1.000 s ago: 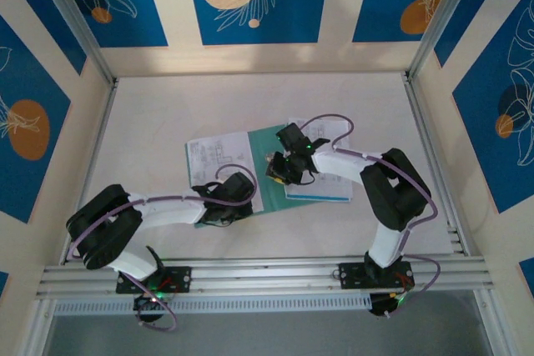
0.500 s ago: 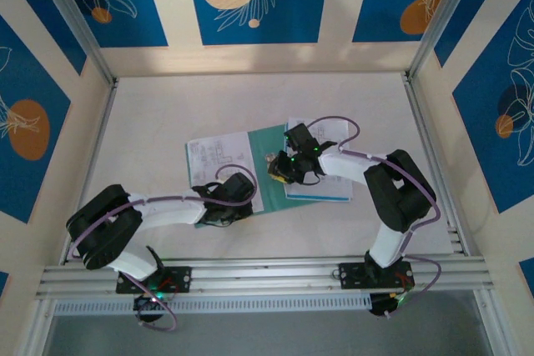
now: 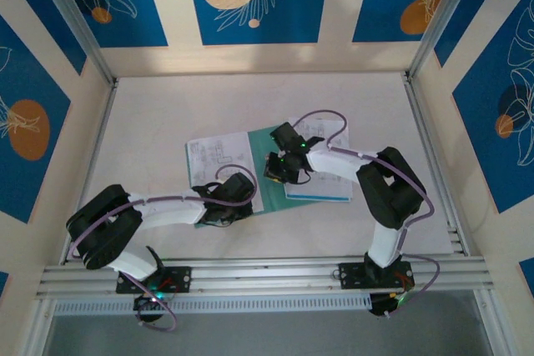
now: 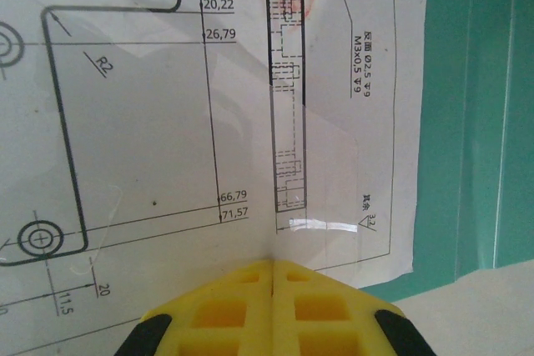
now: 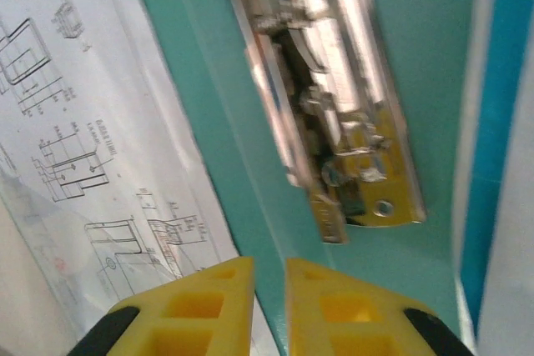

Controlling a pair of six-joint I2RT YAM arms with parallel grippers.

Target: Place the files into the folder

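The teal folder lies open mid-table with a metal clip on its inside. One of the files, a white drawing sheet, lies over its left half. Another sheet with a blue edge strip lies on the right half. My left gripper is shut, its yellow fingertips touching the near edge of the drawing sheet. My right gripper hovers over the folder's middle, just below the clip. Its jaws stand a narrow gap apart, with a teal fold running into the gap.
The white table is boxed in by patterned walls at the back and sides. An aluminium rail carrying both arm bases runs along the near edge. The right arm's purple cable loops over the right sheet.
My right gripper has shifted slightly left and back along the folder's middle, and its jaws have narrowed. The left arm has not moved.
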